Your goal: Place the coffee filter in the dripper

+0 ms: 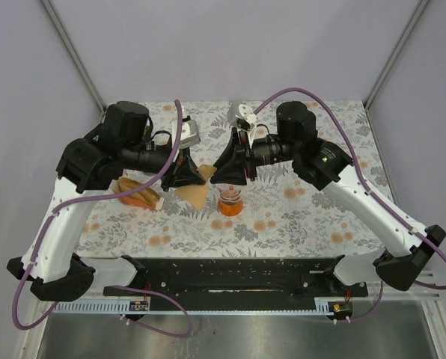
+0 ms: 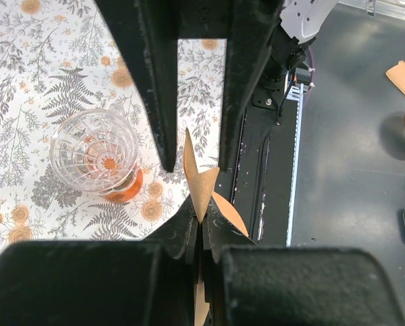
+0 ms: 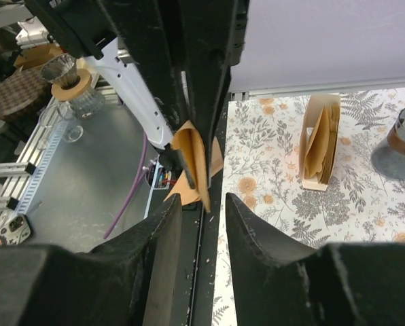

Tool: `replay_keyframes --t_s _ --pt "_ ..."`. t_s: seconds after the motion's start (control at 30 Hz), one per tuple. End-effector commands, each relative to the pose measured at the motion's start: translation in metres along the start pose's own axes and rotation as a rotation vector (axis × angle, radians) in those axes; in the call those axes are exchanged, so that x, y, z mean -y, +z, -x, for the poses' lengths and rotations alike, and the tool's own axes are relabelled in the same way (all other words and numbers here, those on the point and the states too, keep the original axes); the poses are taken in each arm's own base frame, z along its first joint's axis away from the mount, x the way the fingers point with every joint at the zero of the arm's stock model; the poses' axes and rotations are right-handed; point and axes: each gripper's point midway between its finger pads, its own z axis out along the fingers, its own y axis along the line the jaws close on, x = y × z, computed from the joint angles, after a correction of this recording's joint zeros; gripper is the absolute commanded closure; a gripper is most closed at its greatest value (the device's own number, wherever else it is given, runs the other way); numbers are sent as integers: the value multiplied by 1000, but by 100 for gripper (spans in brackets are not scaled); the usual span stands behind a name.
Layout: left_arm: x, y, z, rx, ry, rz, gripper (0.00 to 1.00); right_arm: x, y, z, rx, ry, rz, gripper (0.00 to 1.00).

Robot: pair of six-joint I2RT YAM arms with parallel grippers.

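Note:
My left gripper (image 1: 199,174) is shut on a brown paper coffee filter (image 1: 195,194), which hangs folded from its tips above the table. In the left wrist view the filter (image 2: 204,190) sticks out past the left gripper (image 2: 201,212). The dripper (image 1: 230,202), clear ribbed glass on an orange base, stands just right of the filter and shows empty from above (image 2: 97,153). My right gripper (image 1: 215,173) faces the left one tip to tip. In the right wrist view the right gripper (image 3: 202,204) is open, with the filter (image 3: 192,159) just beyond its tips.
A cardboard holder with several more filters (image 1: 138,193) lies at the left, also seen upright (image 3: 318,146). A dark jar (image 3: 401,139) stands at the far right of the right wrist view. A black rail (image 1: 230,277) runs along the table's near edge.

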Motion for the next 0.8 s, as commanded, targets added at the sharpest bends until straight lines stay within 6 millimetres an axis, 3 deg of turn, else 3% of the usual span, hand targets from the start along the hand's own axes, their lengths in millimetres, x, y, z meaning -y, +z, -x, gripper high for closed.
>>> replay_keyframes --t_s 0.0,0.37,0.63,0.67,0.7,0.77 --pt "-1 -2 0 4 41 17 98 -34 -16 18 24 -109 66 59" --pt "3 0 0 3 43 -5 98 -25 -5 20 27 -74 78 69" --pt "4 3 -3 -7 40 -8 97 -20 -6 22 30 -87 28 100" --pt "3 2 -4 -9 43 1 91 -19 -10 21 30 -96 0 100" --pt "2 1 -3 -2 49 16 79 -18 -14 21 31 -106 -32 100" --pt "-11 -1 0 15 45 93 46 -16 -23 23 39 -121 -101 100"
